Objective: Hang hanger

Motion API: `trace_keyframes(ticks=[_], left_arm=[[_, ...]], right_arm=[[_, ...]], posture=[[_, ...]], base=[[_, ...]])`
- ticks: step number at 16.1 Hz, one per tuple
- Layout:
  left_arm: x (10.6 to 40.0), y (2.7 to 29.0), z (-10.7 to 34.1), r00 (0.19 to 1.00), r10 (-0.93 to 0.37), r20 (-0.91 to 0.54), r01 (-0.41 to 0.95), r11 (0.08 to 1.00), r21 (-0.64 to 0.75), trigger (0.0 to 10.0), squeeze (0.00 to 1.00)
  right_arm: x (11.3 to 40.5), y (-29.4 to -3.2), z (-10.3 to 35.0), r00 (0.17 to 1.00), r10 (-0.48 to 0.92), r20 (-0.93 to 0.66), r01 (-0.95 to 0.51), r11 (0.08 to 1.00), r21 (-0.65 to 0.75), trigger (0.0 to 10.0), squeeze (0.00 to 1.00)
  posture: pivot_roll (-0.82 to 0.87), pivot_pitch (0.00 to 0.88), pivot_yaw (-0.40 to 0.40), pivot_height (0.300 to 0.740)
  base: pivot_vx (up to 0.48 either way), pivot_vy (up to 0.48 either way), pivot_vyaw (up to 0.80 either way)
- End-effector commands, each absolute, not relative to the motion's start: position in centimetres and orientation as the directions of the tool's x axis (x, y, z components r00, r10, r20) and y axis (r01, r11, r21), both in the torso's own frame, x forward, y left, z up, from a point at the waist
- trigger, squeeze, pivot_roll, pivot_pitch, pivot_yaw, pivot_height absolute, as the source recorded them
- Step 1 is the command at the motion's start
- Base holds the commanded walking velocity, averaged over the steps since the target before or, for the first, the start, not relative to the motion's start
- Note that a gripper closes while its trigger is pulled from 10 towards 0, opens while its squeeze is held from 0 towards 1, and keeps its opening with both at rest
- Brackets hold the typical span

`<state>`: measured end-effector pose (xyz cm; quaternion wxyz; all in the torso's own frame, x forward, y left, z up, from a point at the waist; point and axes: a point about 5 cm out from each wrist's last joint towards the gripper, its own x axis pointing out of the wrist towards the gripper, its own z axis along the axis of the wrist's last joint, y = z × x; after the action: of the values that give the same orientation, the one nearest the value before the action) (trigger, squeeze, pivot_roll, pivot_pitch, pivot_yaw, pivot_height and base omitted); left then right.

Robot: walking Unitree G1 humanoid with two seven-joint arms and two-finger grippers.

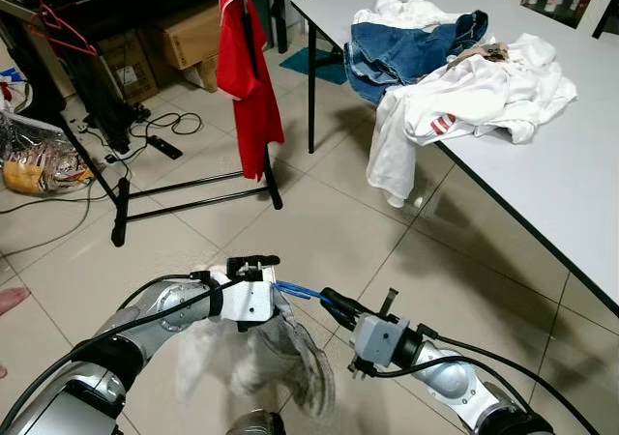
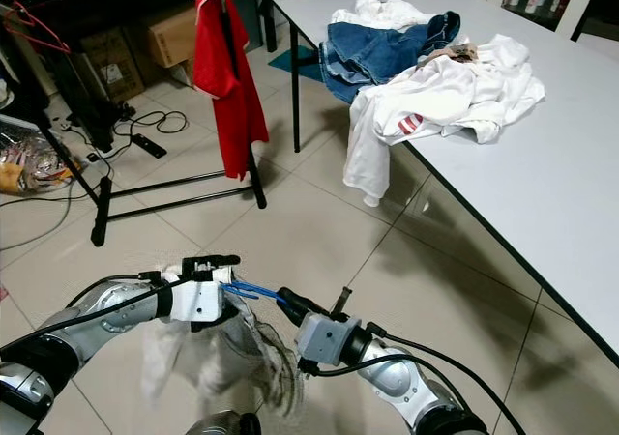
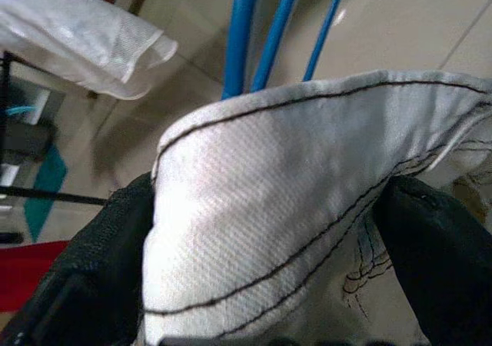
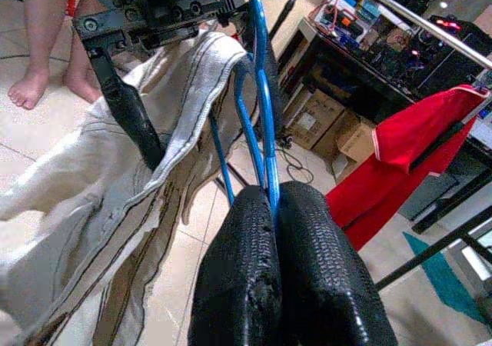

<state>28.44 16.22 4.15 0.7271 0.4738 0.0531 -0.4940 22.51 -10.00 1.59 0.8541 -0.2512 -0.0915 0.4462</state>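
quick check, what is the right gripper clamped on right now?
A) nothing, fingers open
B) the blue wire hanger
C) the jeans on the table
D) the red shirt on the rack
B: in the right wrist view the right gripper has its two black fingers pressed together on the blue wire hanger, while the left gripper is open around the white garment draped on it.

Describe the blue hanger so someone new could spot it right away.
Start at the tiled floor in front of the clothes rack. Low down, between the grippers, the blue hanger pokes out of a whitish garment. It is the thin blue wire there; the rack's hanger is red.
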Motion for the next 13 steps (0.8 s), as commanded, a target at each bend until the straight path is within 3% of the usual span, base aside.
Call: trace_keyframes(ticks=[1,12,13], left_arm=[[28.98,16.45,4.86,0.546,-0.656,-0.521,0.732,0.070,0.678,10.0,0.00],[28.80,16.20,4.42,0.537,-0.623,-0.569,0.745,0.035,0.666,10.0,0.00],[28.86,16.19,4.35,0.538,-0.613,-0.578,0.745,0.026,0.667,0.4,0.00]], right_arm=[[23.63,-9.21,3.52,0.576,0.816,0.047,-0.670,0.503,-0.546,10.0,0.00],[24.38,-9.13,3.71,0.603,0.796,0.043,-0.647,0.520,-0.557,10.0,0.00],[24.39,-9.06,3.77,0.603,0.797,0.047,-0.645,0.520,-0.560,10.0,0.00]], posture=[[0.07,0.000,0.085,0.740],[0.08,0.000,0.086,0.740],[0.07,0.000,0.087,0.740]], base=[[0.000,0.000,0.00],[0.000,0.000,0.00],[0.000,0.000,0.00]])
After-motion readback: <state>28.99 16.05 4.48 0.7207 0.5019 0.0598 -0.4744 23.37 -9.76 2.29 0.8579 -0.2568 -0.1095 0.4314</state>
